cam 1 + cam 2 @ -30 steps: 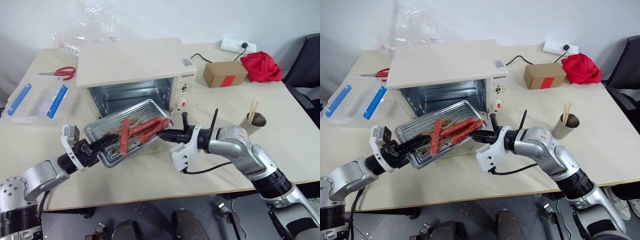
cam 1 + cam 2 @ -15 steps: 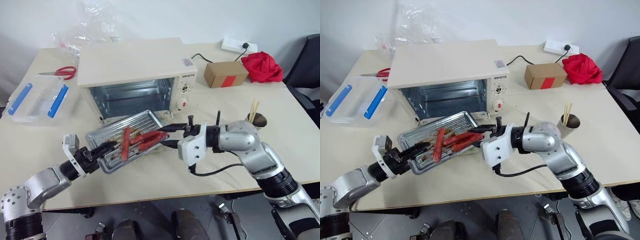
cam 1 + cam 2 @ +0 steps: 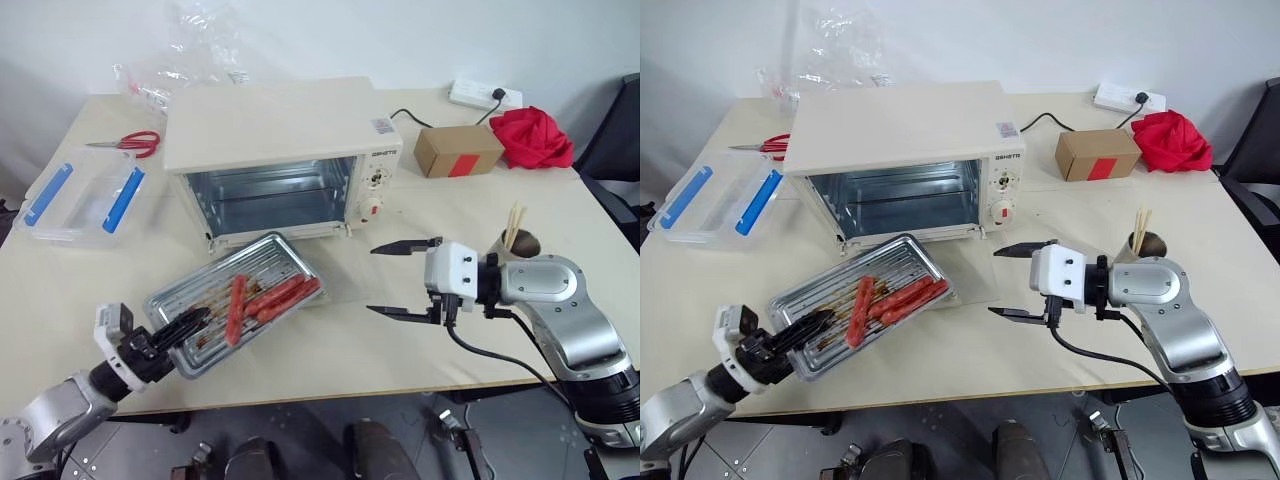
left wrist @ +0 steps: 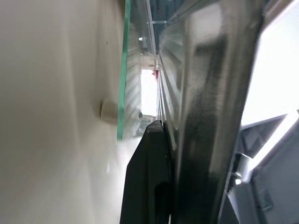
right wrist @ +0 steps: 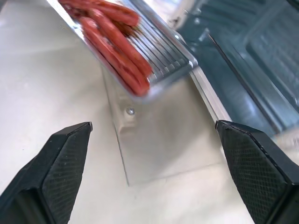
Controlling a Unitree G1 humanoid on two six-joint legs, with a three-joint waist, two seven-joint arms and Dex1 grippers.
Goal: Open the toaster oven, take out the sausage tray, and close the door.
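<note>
Beige tabletop, white wall behind. Head view: cream-white boxy toaster oven w/ glass door folded flat, cavity bare. Shallow silver metal sausage tray w/ red-orange sausages is out, over door and table; left gripper pinches its near corner. Right gripper spread wide, holding nothing. Left: set tray down, shut door. L wrist: ribbed shiny tray edge clamped. R wrist: textured black pads apart, tray beyond.

Sausage tray before toaster oven; right hand rightward
</note>
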